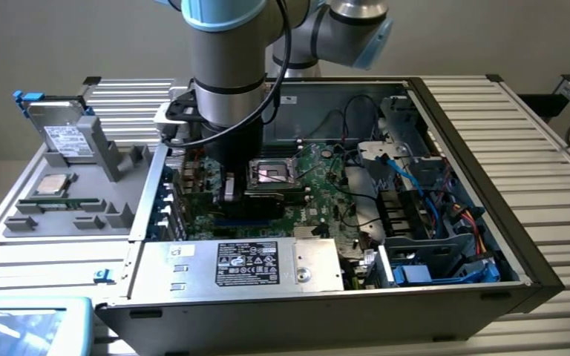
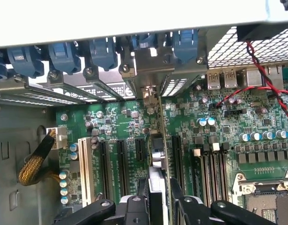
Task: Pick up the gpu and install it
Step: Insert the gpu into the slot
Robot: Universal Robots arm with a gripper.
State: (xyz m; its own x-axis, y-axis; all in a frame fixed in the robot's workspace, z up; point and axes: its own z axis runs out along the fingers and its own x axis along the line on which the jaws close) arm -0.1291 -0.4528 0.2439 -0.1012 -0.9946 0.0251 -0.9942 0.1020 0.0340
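The gpu [image 2: 158, 164] stands on edge between my fingers, seen edge-on in the wrist view as a thin card running from my grip up toward its silver end bracket [image 2: 151, 101] at the case's rear wall. It sits over the motherboard [image 2: 120, 126], in line with the black expansion slots; whether its lower edge is seated in a slot I cannot tell. In the exterior view the card shows as a dark slab [image 1: 234, 191] just below my wrist, next to the open CPU socket [image 1: 273, 174].

My gripper [image 2: 158, 199] is partly closed, its two black fingers [image 2: 134, 206] pressed against the card's flat faces, so I have hold of it.

Room is tight. On one side lie further black slots and a white slot [image 2: 85, 164]; on the other, the RAM slots [image 2: 214, 168] run close alongside. Ahead, the bracket meets the row of blue retaining clips [image 2: 101, 51] along the rear panel, with little space between. Red and black wires [image 2: 261, 70] cross the board well apart from the card.

Beyond the motherboard the computer case [image 1: 483, 193] walls hem in the bay, with the power supply [image 1: 246, 263] along the near edge. Outside, on the exterior view's left, a grey tray [image 1: 67, 215] holds a hard drive [image 1: 62, 137] standing upright.
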